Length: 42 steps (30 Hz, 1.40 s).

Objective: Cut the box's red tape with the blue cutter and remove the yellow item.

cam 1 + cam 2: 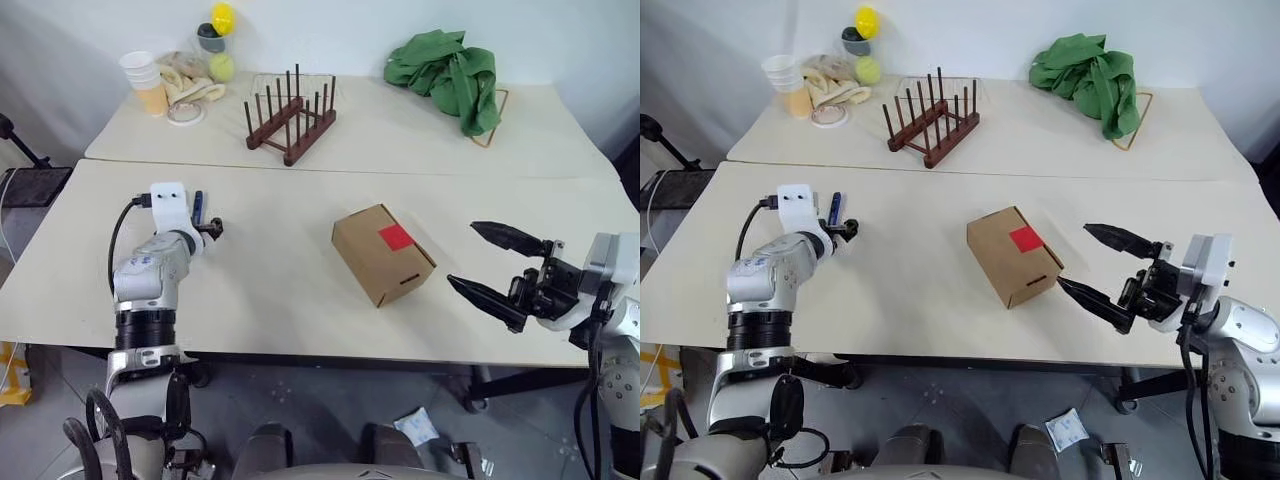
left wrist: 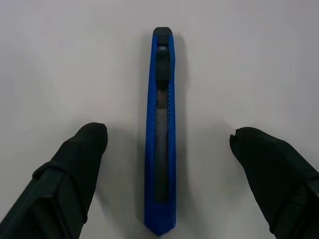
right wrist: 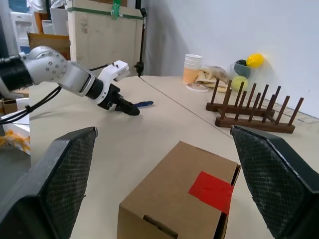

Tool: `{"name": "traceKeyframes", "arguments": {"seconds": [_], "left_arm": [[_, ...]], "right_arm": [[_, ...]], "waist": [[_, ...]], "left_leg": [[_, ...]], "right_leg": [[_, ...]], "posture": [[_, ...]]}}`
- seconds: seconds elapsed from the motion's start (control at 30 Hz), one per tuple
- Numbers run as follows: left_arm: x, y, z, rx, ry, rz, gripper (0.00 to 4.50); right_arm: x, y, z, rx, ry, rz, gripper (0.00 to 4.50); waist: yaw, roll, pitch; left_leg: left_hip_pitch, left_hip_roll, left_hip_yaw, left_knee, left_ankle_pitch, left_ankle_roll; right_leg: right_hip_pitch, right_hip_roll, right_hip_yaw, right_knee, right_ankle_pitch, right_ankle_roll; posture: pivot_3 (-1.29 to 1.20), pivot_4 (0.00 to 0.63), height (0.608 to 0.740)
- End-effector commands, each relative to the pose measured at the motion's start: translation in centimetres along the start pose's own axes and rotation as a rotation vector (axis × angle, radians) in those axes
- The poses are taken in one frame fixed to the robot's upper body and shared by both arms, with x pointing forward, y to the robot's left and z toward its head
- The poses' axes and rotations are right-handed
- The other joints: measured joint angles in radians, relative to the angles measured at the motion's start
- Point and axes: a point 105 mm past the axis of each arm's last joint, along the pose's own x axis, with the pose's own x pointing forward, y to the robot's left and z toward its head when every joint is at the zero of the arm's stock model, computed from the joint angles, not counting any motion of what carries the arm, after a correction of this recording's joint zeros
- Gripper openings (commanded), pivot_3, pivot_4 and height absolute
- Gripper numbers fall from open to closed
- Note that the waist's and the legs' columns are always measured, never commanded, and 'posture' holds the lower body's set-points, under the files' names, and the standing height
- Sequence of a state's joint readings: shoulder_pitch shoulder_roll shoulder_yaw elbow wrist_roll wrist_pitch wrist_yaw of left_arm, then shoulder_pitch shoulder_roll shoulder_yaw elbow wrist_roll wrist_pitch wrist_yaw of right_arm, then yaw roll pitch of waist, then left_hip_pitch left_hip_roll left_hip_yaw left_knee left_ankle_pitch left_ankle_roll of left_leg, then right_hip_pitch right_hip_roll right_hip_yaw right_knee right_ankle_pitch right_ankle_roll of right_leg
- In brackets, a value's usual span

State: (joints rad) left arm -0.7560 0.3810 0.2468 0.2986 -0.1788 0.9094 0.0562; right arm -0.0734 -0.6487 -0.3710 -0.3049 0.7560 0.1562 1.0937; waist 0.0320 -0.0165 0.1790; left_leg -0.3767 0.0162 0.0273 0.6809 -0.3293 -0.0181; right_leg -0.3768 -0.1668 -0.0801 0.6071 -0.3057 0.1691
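2 head views look forward and down over the table, sharing nearly the same scene. Left wrist view sits close above the tabletop, looking along the blue cutter. Right wrist view looks low across the box toward the left gripper.

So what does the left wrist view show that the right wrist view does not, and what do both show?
Left wrist view alone: the blue cutter's dark slider, seen close, lying on the table between the open left gripper's fingers, untouched. Right wrist view alone: the box with red tape, the wooden rack, paper cups and the open right gripper. Both share the cutter, the left gripper and the pale table.
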Motion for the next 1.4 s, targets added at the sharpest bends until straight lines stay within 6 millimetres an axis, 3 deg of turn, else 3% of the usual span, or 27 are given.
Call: {"name": "traceKeyframes", "arguments": {"seconds": [0.03,0.17,0.27,0.7,0.77,0.93,1.1,1.2,1.3,1.4], "left_arm": [[0.5,0.2,-1.8,0.039,0.104,0.026,4.44],[0.5,0.5,-2.2,0.0,0.118,0.042,4.44],[0.5,0.5,-2.7,-0.001,0.134,0.034,3.92],[0.2,0.5,-4.7,-0.073,0.183,0.019,0.45],[0.0,0.4,-4.3,-0.102,0.156,-0.006,0.45],[-2.0,1.6,0.7,-0.104,-0.126,-0.18,0.45],[-7.9,0.2,2.8,0.228,-0.235,-0.684,0.45],[-12.9,-2.1,-1.0,0.644,-0.078,-1.124,0.45],[-14.5,-2.6,-3.6,0.821,0.025,-1.295,0.45],[-15.0,-4.8,-5.8,0.985,0.034,-1.441,0.45]], "right_arm": [[0.4,0.3,1.4,-0.05,-0.049,0.002,4.49],[0.4,0.4,1.4,-0.049,-0.052,-0.004,4.49],[0.4,0.5,1.4,-0.05,-0.051,-0.006,4.5],[0.1,0.2,1.0,-0.063,-0.028,-0.007,4.5],[0.0,0.1,1.0,-0.068,-0.024,-0.01,4.5],[-0.3,-0.1,1.3,-0.082,-0.012,-0.023,4.5],[-0.8,-0.2,1.9,-0.093,0.018,-0.029,4.5],[-1.3,0.1,1.9,-0.077,0.068,-0.028,4.5],[-1.5,0.6,1.4,-0.069,0.131,-0.011,4.5],[-1.7,1.6,1.1,-0.026,0.176,0.025,4.5]], "waist": [[0.0,0.0,0.0],[0.0,0.001,-0.001],[-0.002,0.003,-0.002],[-0.006,0.006,-0.003],[-0.006,0.006,-0.003],[-0.007,0.006,-0.003],[-0.012,0.003,-0.001],[-0.006,0.005,-0.002],[0.001,0.01,-0.002],[-0.002,0.01,-0.001]], "left_leg": [[0.001,0.0,0.0,0.0,0.0,0.0],[0.002,0.0,0.0,0.0,0.0,0.0],[0.003,0.0,0.0,0.0,0.0,0.0],[0.005,0.0,0.003,-0.003,0.0,0.0],[0.005,0.0,0.003,-0.003,0.0,0.0],[0.005,0.001,0.003,-0.003,-0.001,0.0],[0.005,0.001,0.005,-0.007,-0.001,-0.001],[0.005,0.002,0.007,-0.009,-0.002,-0.001],[0.005,0.002,0.01,-0.011,-0.003,0.001],[0.005,0.002,0.011,-0.012,-0.003,0.002]], "right_leg": [[0.001,0.0,0.0,0.0,0.0,0.0],[0.002,0.0,0.0,0.0,0.0,0.0],[0.002,0.0,0.001,0.0,0.0,0.0],[0.002,0.0,0.003,0.0,0.0,0.0],[0.002,0.0,0.003,0.0,0.0,0.0],[0.001,0.0,0.003,0.0,0.0,0.0],[-0.001,0.0,0.003,-0.002,0.0,0.0],[-0.001,0.0,0.003,-0.006,0.0,0.0],[0.001,0.0,0.003,-0.013,0.0,0.0],[0.001,0.0,0.003,-0.013,0.0,0.0]], "posture": [[0.0,0.15,0.74],[0.0,0.15,0.74],[0.0,0.15,0.74],[0.0,0.15,0.74],[0.0,0.15,0.74],[0.0,0.15,0.74],[0.0,0.15,0.74],[0.0,0.15,0.74],[0.0,0.15,0.74],[0.0,0.15,0.74]]}}
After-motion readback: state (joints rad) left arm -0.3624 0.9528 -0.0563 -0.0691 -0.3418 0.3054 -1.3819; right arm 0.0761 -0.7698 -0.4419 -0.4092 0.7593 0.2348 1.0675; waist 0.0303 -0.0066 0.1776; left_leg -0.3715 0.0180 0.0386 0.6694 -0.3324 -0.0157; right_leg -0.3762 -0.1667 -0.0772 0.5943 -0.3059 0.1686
